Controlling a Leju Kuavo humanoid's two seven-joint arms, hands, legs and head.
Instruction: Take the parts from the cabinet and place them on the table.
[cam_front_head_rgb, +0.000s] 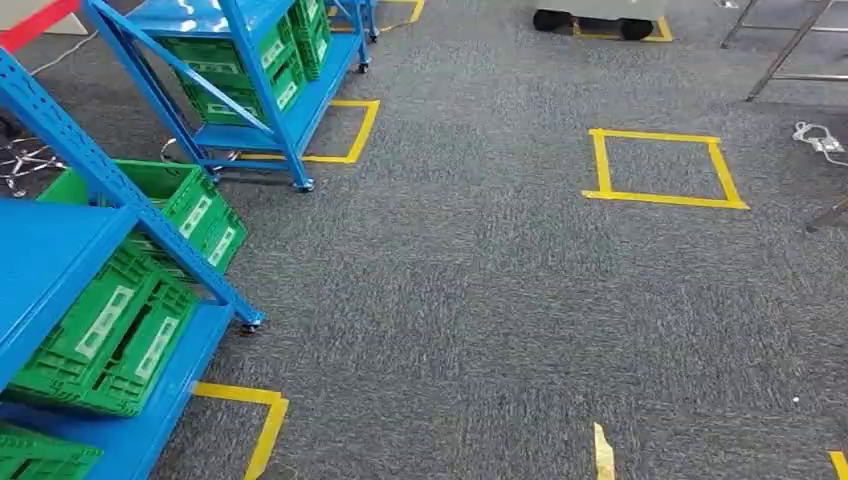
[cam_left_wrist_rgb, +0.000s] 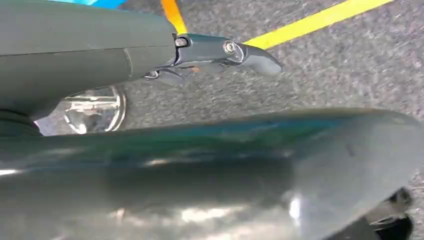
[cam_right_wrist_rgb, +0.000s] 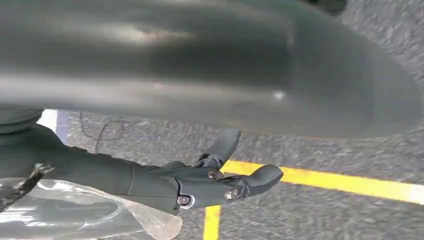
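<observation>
Grey carpet (cam_front_head_rgb: 480, 300) covers the floor. A yellow tape square (cam_front_head_rgb: 664, 168) sits at two o'clock. Blue shelving racks (cam_front_head_rgb: 60, 250) stand at nine o'clock.

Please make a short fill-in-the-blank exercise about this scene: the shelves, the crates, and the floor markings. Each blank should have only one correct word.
1. The crates on the shelving are ____ in colour.
2. The frame of the nearer shelf unit is painted ____.
3. The tape square on the carpet is ____.
4. The farther shelf unit stands on small ____, one visible at its front corner.

Missing words: green; blue; yellow; wheels
</observation>
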